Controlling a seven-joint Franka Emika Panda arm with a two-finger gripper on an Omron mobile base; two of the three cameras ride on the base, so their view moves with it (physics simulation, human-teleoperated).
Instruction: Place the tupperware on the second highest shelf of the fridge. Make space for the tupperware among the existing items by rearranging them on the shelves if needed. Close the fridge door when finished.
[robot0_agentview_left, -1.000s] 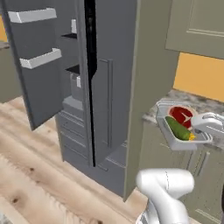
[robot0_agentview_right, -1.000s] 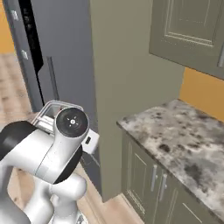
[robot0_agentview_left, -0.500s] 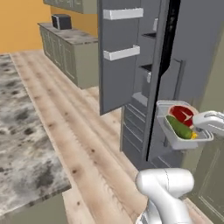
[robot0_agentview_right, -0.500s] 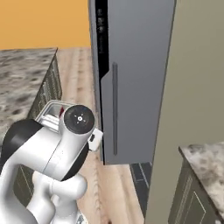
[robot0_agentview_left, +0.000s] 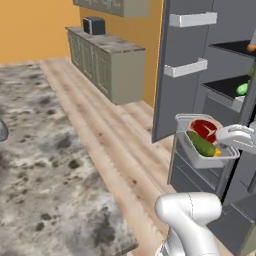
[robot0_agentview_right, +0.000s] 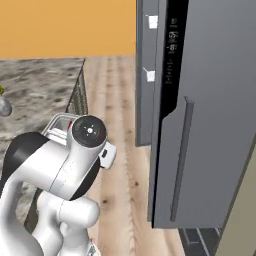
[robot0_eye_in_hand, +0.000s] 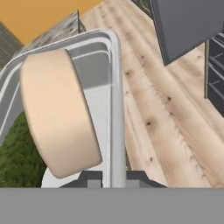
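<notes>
The tupperware (robot0_agentview_left: 204, 141) is held up in the air by its rim, clamped in the gripper (robot0_agentview_left: 231, 138), near the open fridge door (robot0_agentview_left: 185, 65).

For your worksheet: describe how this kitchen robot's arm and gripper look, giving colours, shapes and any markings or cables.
The smooth, glossy white arm is built of rounded tubular segments with dark black joint bands and a round dark grey end cap with a small pale centre dot. The white hand with its gripper ends in small dark fingertips. No cables or lettering show.

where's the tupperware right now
In the left base view the tupperware is held up off the floor in the gripper at the right, in front of the open fridge, just below the door's lower bin.
</notes>
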